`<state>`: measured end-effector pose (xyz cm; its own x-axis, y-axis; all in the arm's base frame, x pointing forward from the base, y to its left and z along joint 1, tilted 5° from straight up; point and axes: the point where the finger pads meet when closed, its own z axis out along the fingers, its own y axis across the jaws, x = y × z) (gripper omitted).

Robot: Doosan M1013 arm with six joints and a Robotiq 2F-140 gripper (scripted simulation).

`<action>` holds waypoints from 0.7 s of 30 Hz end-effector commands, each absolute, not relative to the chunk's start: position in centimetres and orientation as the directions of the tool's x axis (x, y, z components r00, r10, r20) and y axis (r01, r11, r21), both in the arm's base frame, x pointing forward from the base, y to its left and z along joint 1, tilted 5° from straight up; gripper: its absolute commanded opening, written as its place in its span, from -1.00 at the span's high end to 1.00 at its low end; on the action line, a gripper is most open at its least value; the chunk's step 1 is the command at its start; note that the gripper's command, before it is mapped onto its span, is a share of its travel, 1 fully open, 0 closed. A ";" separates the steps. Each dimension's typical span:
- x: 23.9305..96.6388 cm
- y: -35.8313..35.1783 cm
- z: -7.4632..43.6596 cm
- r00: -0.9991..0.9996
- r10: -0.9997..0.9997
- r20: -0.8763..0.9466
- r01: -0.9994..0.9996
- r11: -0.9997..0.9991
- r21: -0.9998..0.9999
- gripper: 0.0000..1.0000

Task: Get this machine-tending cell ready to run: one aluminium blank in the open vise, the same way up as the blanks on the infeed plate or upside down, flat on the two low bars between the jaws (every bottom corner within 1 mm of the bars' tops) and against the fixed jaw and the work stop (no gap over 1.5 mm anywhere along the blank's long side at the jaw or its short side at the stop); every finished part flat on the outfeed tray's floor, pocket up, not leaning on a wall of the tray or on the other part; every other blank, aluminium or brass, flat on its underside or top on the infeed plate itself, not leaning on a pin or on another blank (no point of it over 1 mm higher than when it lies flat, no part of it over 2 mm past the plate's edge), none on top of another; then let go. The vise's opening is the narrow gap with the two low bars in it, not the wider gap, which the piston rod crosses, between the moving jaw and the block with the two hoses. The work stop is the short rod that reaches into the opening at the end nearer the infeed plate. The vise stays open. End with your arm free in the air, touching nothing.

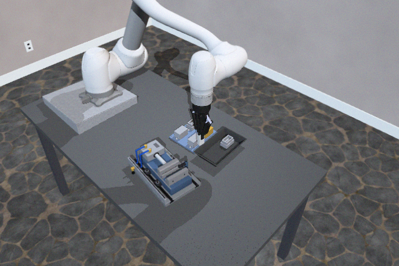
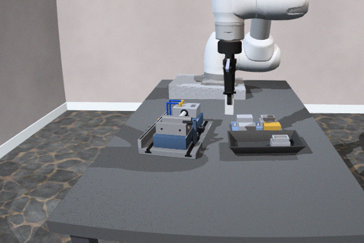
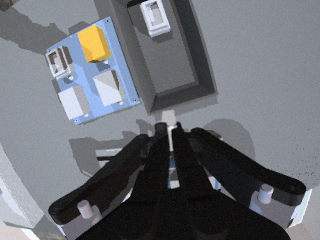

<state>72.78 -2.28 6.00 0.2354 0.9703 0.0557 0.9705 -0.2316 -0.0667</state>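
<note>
My gripper (image 1: 200, 141) (image 2: 229, 108) (image 3: 169, 119) is shut, its pale tips together with nothing visible between them, above the table between vise and infeed plate. The blue infeed plate (image 3: 121, 62) bears two aluminium blanks, one at the outer side (image 1: 181, 131) (image 2: 244, 118) (image 3: 73, 102) and one near the tray (image 1: 192, 141) (image 3: 106, 86), a brass blank (image 2: 272, 126) (image 3: 94, 45) and a finished part (image 2: 267, 119) (image 3: 59, 62), pocket visible. Another finished part (image 1: 226, 141) (image 2: 280, 140) (image 3: 156, 20) sits pocket up in the outfeed tray (image 3: 172, 72). No blank shows in the vise (image 1: 179, 186) (image 2: 172, 140); its bars are hidden.
The work stop (image 2: 187, 122) reaches in at the vise's plate-side end. Blue hoses (image 1: 139, 155) (image 2: 168, 107) stand on the vise's far block. The tray's raised walls stand beside the infeed plate. Small pins stand beside the blanks. The robot's base block (image 1: 77, 121) (image 2: 205, 91) is behind.
</note>
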 end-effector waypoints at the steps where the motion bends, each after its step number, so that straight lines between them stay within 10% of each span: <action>1: 72.8 -2.3 6.0 0.235 0.970 0.056 0.971 -0.232 -0.067 1.00; 21: 72.8 -2.4 7.2 0.235 0.970 0.056 0.971 -0.232 -0.067 1.00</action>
<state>72.82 -2.34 6.81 0.2353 0.9703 0.0556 0.9705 -0.2316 -0.0667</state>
